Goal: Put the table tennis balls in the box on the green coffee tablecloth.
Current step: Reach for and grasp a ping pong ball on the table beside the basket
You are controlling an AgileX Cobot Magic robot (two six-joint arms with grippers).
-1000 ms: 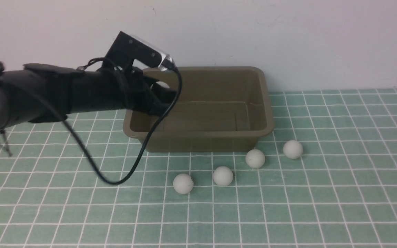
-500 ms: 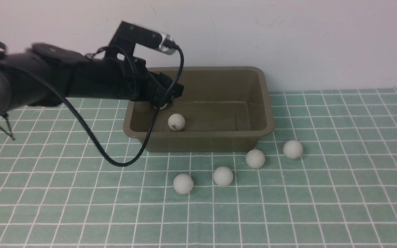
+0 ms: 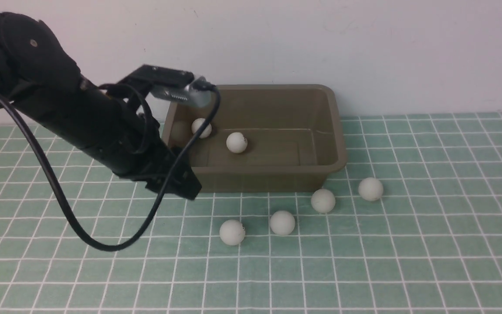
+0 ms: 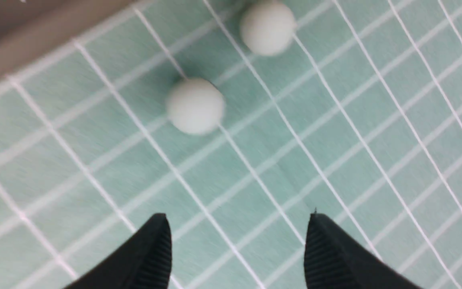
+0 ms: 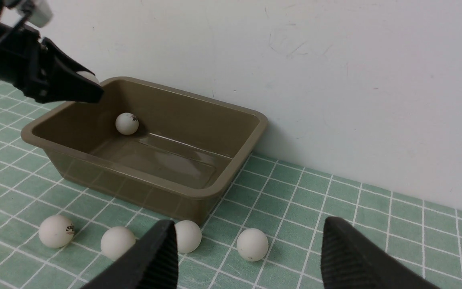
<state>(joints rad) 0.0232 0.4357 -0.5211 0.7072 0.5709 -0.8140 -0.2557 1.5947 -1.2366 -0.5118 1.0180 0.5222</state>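
Note:
The olive-brown box (image 3: 337, 144) stands at the back of the green coffee tablecloth (image 3: 408, 253). Two table tennis balls lie inside it, one (image 3: 201, 127) by the left wall and one (image 3: 236, 142) beside it. Several more (image 3: 282, 223) (image 3: 323, 200) (image 3: 370, 189) rest on the cloth in front of the box: (image 3: 232, 231). My left gripper (image 3: 186, 188) hangs outside the box's front left corner, open and empty (image 4: 235, 218), with two balls (image 4: 195, 105) (image 4: 268, 27) ahead of it. The right gripper (image 5: 248, 220) is open and empty, high above the cloth, off to the right.
A plain white wall runs just behind the box (image 5: 199, 112). The left arm's black cable (image 3: 103, 244) loops down onto the cloth at the left.
The left gripper let a ball drop into the box, then drew out and swung sideways to the box's front left corner. That ball rolled inside. The right arm stayed still.

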